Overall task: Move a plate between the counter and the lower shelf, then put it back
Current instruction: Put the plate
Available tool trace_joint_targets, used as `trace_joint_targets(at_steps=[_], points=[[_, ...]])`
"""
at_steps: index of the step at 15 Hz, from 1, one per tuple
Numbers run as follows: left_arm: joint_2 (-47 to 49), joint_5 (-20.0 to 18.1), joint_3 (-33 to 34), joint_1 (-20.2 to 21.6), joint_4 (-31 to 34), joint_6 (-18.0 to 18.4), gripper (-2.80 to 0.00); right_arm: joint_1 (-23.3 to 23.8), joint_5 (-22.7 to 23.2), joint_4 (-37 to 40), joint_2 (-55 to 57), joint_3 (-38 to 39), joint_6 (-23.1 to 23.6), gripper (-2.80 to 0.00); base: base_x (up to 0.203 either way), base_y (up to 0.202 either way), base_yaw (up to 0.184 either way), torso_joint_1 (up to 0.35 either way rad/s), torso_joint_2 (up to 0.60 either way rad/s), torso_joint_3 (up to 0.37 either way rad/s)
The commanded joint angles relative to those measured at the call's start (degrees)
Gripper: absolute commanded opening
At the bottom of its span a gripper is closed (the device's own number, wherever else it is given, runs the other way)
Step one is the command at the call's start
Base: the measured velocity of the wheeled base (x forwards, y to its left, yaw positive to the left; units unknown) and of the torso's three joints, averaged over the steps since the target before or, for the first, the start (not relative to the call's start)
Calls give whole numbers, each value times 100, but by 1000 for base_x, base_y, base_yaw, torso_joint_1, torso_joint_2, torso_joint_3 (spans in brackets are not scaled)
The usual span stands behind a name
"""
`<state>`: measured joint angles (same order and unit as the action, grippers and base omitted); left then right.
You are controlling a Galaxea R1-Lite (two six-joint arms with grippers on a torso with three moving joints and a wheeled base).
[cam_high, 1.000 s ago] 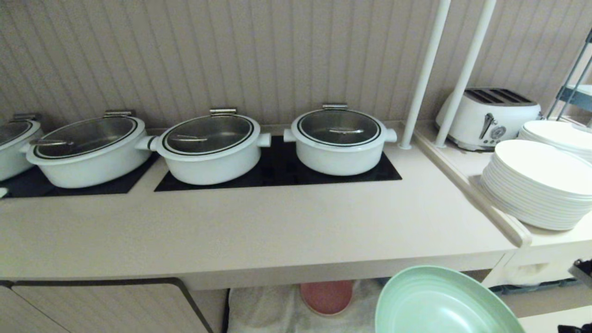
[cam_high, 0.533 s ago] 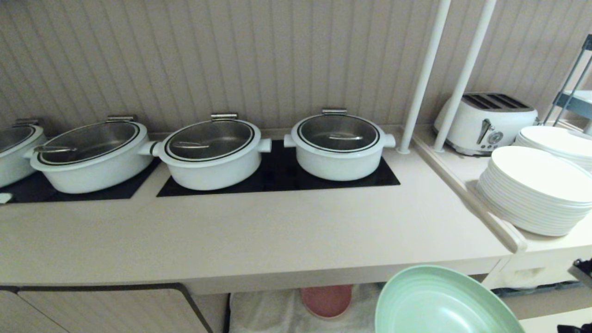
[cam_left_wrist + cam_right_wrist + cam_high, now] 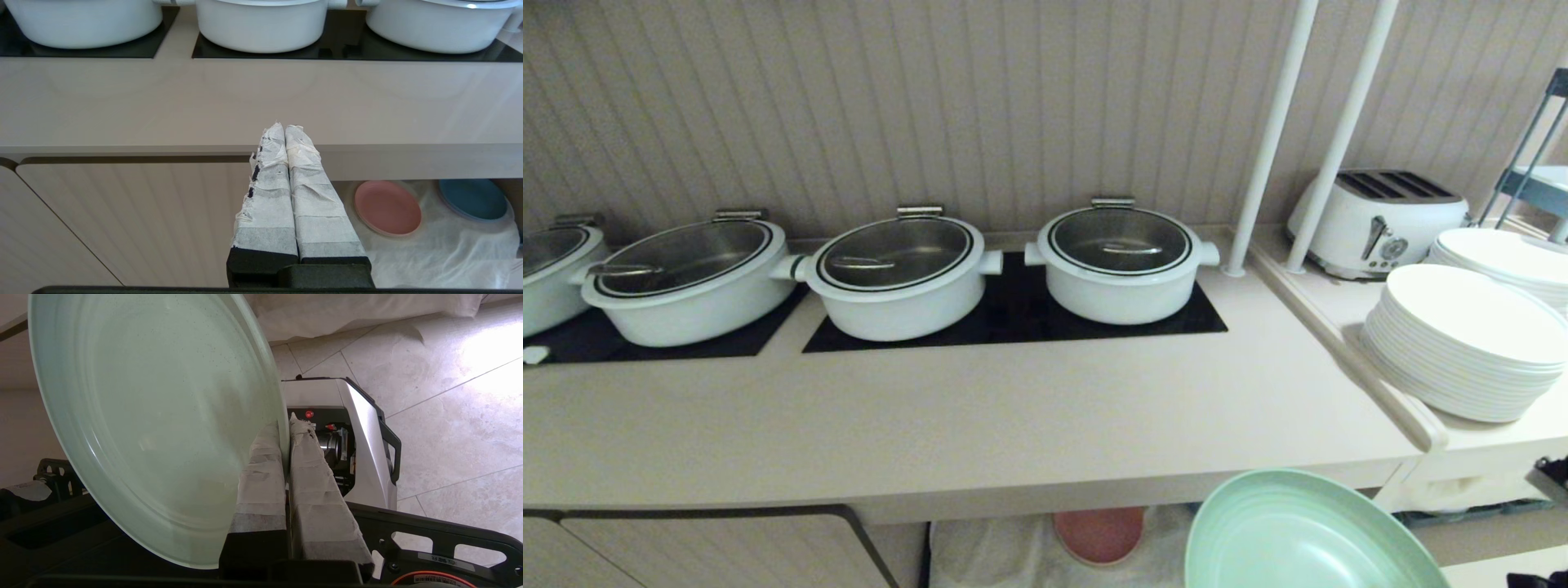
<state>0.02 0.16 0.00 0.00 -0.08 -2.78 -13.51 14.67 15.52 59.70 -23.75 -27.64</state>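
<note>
The mint-green plate point(image 3: 1307, 539) hangs tilted in front of the counter's point(image 3: 1013, 408) front edge, at the lower right of the head view. My right gripper point(image 3: 286, 426) is shut on its rim, one finger on each face of the plate point(image 3: 155, 416). That gripper itself is out of the head view. Below the counter, the lower shelf point(image 3: 429, 253) has a wrinkled white cloth on its floor. My left gripper point(image 3: 284, 127) is shut with nothing in it, parked in front of the counter point(image 3: 163, 102) edge, left of the shelf opening.
Several lidded white pots point(image 3: 1123, 261) stand on black panels at the back of the counter. A pink plate point(image 3: 387, 207) and a blue plate point(image 3: 473, 199) lie on the shelf cloth. White plate stacks point(image 3: 1462, 347), a toaster point(image 3: 1376, 220) and two white poles point(image 3: 1270, 139) occupy the right ledge.
The whole head view has shifted: counter and pots sit a little lower in the picture, so the camera has risen. The plate keeps its place in the picture, still gripped.
</note>
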Motion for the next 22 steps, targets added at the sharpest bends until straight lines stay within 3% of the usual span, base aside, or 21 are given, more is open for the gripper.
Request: trace_joint_targets(at_steps=[1,22], points=[[-2,2,0,0,-1,-3,-280,-3,10,6,16,15,-14,-280,0,0,0,0,0,0],[-2,2,0,0,-1,-3,-280,-10,168,-83,410,-140,-31,-280,0,0,0,0,0,0]])
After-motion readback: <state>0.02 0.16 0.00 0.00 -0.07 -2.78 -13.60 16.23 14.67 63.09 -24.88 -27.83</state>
